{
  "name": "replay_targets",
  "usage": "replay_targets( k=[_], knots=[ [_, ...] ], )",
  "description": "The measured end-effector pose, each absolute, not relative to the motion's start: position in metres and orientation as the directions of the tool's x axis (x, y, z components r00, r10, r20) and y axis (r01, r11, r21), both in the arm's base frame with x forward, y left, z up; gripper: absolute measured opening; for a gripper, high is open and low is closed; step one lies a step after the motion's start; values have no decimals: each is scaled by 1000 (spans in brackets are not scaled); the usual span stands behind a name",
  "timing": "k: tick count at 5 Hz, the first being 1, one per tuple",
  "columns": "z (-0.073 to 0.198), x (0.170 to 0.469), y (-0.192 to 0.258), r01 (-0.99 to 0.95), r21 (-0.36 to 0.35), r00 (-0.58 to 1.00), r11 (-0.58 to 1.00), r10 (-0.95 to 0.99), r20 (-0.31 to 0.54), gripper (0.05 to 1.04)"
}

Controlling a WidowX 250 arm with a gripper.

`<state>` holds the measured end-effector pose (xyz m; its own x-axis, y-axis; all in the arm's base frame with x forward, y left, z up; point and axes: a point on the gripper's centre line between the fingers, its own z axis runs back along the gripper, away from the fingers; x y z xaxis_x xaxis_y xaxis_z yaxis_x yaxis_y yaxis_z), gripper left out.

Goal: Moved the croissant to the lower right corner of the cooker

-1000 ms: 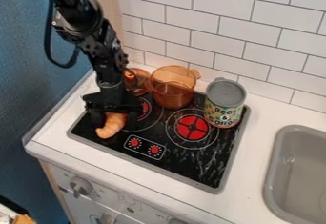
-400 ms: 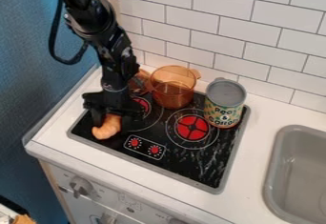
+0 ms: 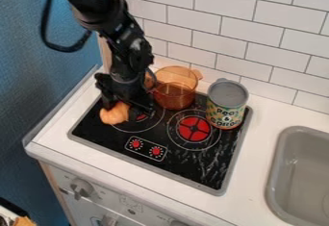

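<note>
The black gripper (image 3: 127,108) hangs over the left part of the cooker (image 3: 186,165), its fingers closed around the croissant (image 3: 114,115). The orange-brown croissant sticks out below and to the left of the gripper, beside the left red burner, and its upper part is hidden by the fingers. Whether it touches the black cooktop or is just above it, I cannot tell.
Behind and right of the gripper stands a transparent orange pot (image 3: 175,93). A can with a grey lid (image 3: 226,105) is at the cooker's back right corner. The grey sink (image 3: 305,172) lies to the right, and a tiled wall (image 3: 234,37) rises behind.
The croissant first shifted slightly left with the gripper, then both moved up the view and a little right, away from the cooker's front left edge. The pot and can stayed put.
</note>
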<state>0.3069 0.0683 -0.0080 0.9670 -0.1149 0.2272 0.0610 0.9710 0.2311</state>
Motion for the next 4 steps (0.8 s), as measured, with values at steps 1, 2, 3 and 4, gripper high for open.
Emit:
replay_targets(
  k=[1,2,3,4],
  knots=[
    [-9,312,27,321,179,909,930,-356,216,653],
    [-10,308,-14,535,112,814,837,-546,199,653],
    [-10,297,-40,721,43,675,691,-715,182,653],
    [-22,287,-54,864,-60,502,499,-852,144,653]
  ],
)
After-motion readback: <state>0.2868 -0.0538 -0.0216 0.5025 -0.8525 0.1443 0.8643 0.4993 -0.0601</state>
